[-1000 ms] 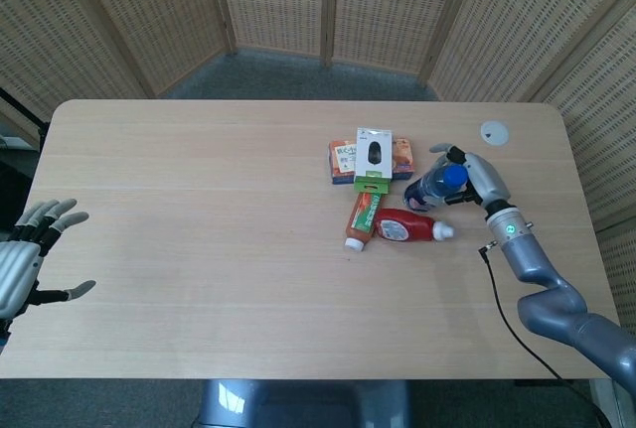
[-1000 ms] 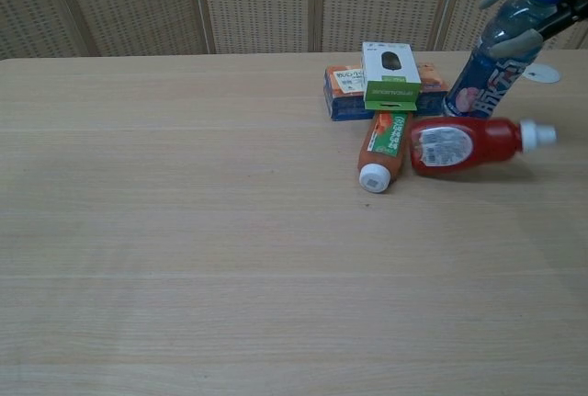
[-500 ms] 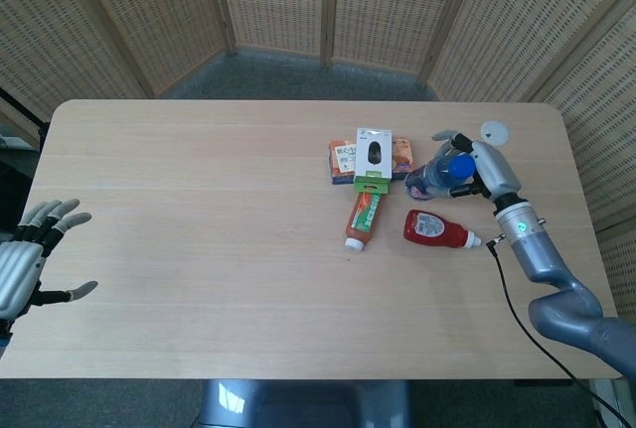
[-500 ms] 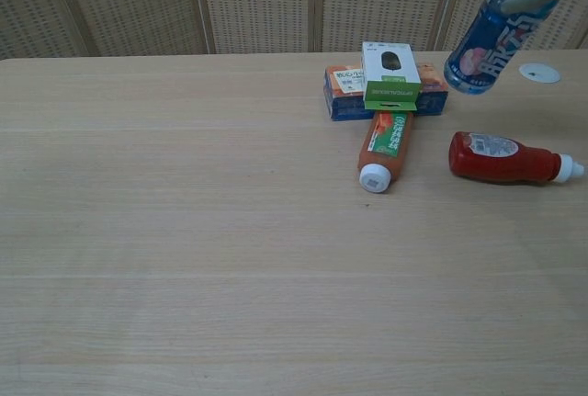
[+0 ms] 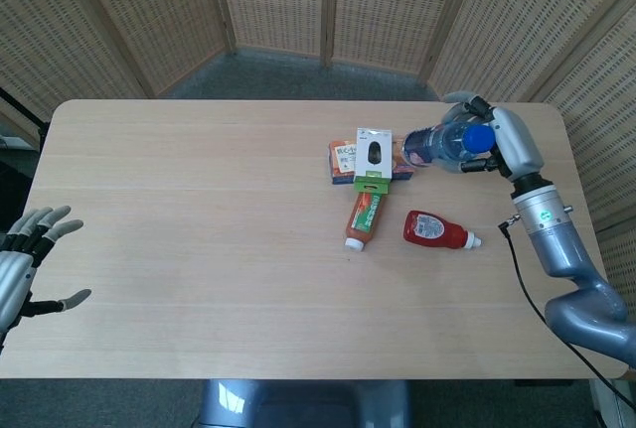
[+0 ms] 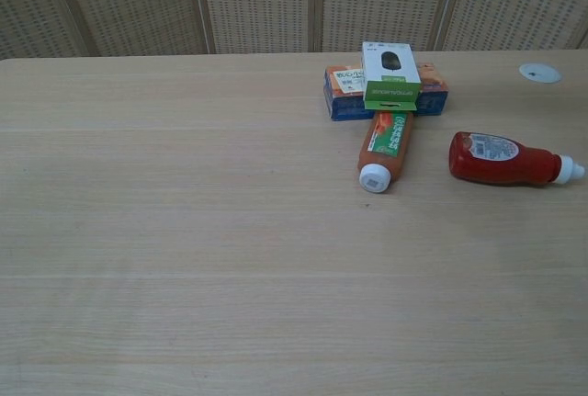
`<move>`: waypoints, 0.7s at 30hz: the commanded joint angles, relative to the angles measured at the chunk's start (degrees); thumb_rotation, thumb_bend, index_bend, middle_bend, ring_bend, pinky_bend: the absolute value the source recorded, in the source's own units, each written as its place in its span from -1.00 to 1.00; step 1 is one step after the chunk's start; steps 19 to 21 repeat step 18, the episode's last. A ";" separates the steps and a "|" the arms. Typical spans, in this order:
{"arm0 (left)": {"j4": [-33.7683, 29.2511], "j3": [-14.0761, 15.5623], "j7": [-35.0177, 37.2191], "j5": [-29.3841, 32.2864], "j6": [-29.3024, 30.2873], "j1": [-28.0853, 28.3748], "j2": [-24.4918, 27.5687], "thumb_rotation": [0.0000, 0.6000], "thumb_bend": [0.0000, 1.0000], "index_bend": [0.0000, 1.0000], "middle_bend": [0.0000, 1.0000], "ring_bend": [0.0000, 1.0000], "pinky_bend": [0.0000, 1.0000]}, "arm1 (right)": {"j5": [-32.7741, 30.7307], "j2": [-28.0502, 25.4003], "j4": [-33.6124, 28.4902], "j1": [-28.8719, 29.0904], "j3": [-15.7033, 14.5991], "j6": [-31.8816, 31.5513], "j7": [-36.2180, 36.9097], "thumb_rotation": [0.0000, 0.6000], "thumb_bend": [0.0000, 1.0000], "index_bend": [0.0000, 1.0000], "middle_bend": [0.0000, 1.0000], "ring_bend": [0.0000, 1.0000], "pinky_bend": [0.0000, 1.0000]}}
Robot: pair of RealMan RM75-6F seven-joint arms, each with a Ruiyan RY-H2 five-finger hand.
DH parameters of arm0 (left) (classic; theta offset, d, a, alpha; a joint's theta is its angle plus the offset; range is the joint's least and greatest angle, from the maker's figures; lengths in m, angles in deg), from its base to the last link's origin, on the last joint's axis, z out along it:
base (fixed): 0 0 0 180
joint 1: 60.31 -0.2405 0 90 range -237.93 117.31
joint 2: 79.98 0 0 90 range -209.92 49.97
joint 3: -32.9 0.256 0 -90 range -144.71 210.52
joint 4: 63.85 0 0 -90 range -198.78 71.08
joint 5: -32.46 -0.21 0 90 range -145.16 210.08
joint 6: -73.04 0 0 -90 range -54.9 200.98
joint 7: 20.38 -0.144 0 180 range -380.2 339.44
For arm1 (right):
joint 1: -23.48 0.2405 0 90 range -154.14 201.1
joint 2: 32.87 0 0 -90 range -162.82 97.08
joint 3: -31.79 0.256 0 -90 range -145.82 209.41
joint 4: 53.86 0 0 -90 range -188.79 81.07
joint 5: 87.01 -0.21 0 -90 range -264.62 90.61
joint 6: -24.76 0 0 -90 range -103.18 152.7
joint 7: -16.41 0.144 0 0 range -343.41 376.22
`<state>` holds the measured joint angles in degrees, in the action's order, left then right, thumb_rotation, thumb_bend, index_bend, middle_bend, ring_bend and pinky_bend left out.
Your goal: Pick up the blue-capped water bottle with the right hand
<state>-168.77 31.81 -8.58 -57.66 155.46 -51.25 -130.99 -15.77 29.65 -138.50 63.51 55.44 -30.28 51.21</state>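
A light wooden table [image 5: 199,210] stands before woven wicker screens [image 5: 278,1]. At the upper right of the head view the right hand [image 5: 502,145] grasps the clear blue-capped water bottle [image 5: 442,144], lifted off the table and tilted, above a red ketchup bottle [image 5: 435,230] lying on its side. At the lower left edge, the left hand [image 5: 22,264] is released, fingers spread, holding nothing

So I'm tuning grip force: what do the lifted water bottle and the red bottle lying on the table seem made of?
Water bottle, held by the right hand: looks like thin clear plastic, see-through with glints, blue cap likely hard plastic. Red bottle: seemingly opaque glossy plastic with a white cap and a paper-like label.
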 commanded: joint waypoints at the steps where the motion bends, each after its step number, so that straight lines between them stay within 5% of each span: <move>1: 0.11 0.26 0.29 -0.33 0.48 -0.41 0.09 1.00 -1.00 -0.62 -0.82 -1.00 -1.00 | -0.71 -1.83 -2.70 -0.35 1.53 -1.38 -0.89 1.00 -0.93 -0.47 0.09 0.32 -0.07; 21: 2.32 0.54 2.59 -0.86 1.42 -1.21 -1.17 1.00 -1.00 -0.62 -0.82 -1.00 -1.00 | -3.08 -6.67 -9.68 -1.03 3.69 -2.97 -4.72 1.00 -0.93 -0.43 0.09 0.32 -0.07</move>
